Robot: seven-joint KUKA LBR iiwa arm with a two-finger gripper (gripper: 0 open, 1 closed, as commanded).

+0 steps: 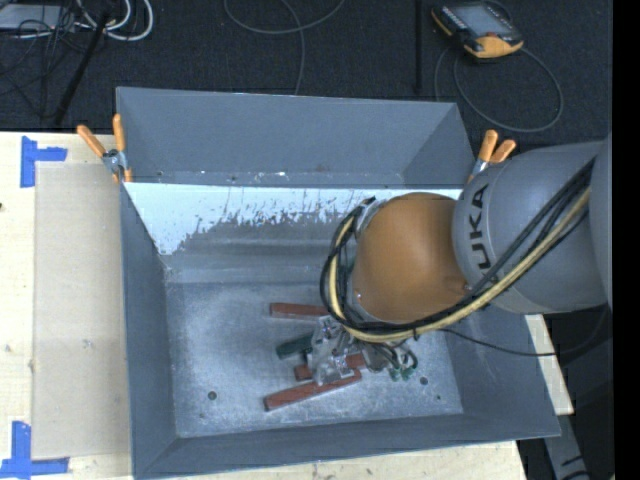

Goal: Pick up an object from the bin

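Observation:
My gripper [328, 360] reaches down under the orange dome into the middle of the bin floor, its metal fingers among a small cluster of things. A long reddish-brown bar [300, 394] lies slanted just below it, its right end by the fingertips. Another reddish-brown bar [296, 311] lies flat just above and left of the gripper. A dark green-black piece [293, 347] sits immediately left of the fingers. A small green thing [403, 371] lies to the right. What lies between the fingers is hidden.
The arm and its orange dome with looped cables cover the bin's right half. The left part of the bin floor is bare speckled metal. Sloped walls rise on all sides.

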